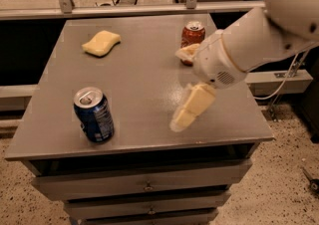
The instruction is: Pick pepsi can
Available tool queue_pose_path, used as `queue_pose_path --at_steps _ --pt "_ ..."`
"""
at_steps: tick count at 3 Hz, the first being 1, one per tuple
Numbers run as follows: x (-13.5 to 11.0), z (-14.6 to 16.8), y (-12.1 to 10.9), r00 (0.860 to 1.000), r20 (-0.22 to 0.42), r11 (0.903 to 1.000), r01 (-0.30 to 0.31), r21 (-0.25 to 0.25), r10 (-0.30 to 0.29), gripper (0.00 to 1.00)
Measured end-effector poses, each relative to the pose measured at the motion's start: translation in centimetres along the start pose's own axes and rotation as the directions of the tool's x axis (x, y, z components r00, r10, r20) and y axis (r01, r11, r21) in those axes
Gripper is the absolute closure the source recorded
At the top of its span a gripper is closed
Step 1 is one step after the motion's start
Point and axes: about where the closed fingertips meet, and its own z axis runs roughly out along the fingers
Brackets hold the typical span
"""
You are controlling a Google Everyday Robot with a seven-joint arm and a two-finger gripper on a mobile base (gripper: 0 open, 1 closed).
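The pepsi can (93, 115), dark blue with a silver top and pull tab, stands upright near the front left corner of the grey table (139, 74). My gripper (178, 89) hangs over the middle right of the table, to the right of the can and well apart from it. Its two pale fingers (192, 105) are spread open with nothing between them. The white arm reaches in from the upper right.
A red-orange cola can (193, 33) stands at the back right, partly behind my upper finger. A yellow sponge (101, 43) lies at the back left. The table has drawers below its front edge. A metal rail runs behind it.
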Motion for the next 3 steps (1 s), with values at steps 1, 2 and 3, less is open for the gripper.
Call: queue_pose_path --at_steps 1,2,3 --pt "-3.7 5.4 0.1 0.984 0.173 0.9979 0.05 -0.041 -0.042 0.0" --pt "-6.3 8.7 0.6 0.956 0.29 0.9943 0.067 -0.082 -0.041 0.0" --pt "-8.9 11.7 2.3 0.912 0.41 0.9845 0.071 -0.16 0.001 0.0"
